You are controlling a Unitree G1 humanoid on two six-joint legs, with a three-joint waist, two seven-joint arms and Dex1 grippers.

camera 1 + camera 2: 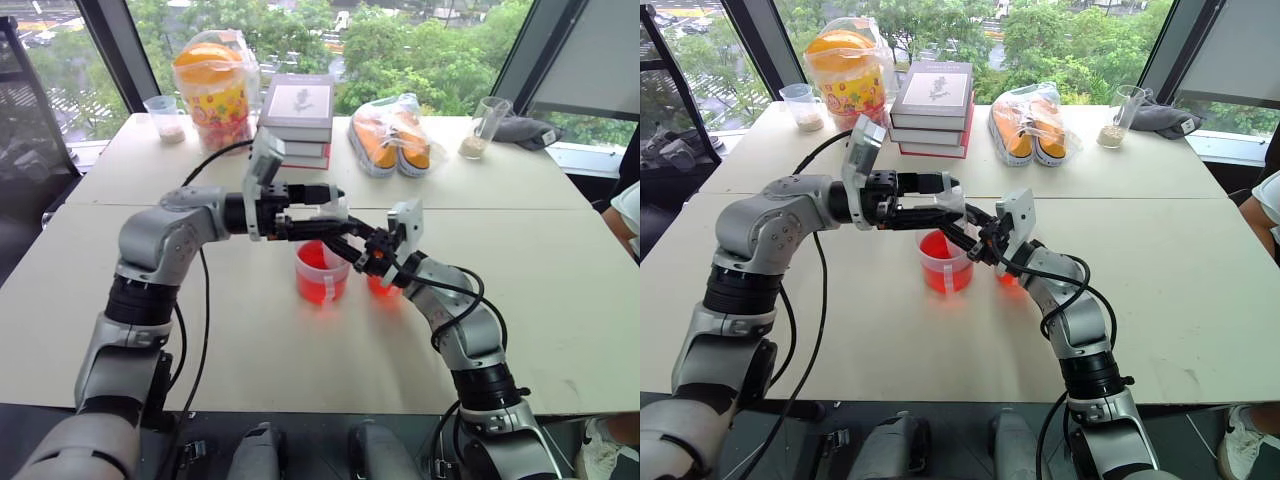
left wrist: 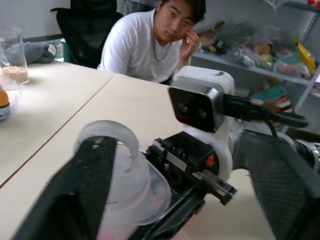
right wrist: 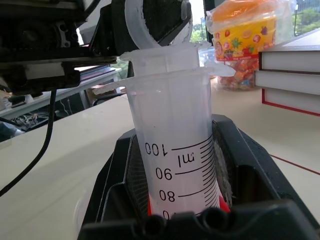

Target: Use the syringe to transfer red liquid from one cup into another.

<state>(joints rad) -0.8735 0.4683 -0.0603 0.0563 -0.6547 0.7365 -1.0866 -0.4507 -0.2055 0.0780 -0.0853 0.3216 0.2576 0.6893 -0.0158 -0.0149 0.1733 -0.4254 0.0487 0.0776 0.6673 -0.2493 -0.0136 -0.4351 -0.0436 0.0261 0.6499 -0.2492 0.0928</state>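
Syringe work was mid-step: the large clear plastic syringe (image 3: 175, 140) with printed volume marks stood gripped by its barrel in the right gripper (image 1: 985, 243), whose black fingers were clamped on it. It was held up roughly over the wider clear plastic cup near the middle of the pale table (image 1: 560, 300). The left gripper (image 1: 325, 215) reached across level at the syringe's top, its fingers set either side of the plunger ring (image 2: 112, 137); whether they had closed on the ring I could not tell. The wider clear cup (image 1: 943, 262) with white measuring marks held translucent red liquid (image 1: 940, 275), and the smaller clear cup (image 1: 382, 286) beside it showed red low down, mostly hidden behind the right gripper. My judgement is that the plunger was about to be worked. Next, the left fingers needed a firm hold on the ring, then a straight stroke along the barrel while the right gripper kept it steady.
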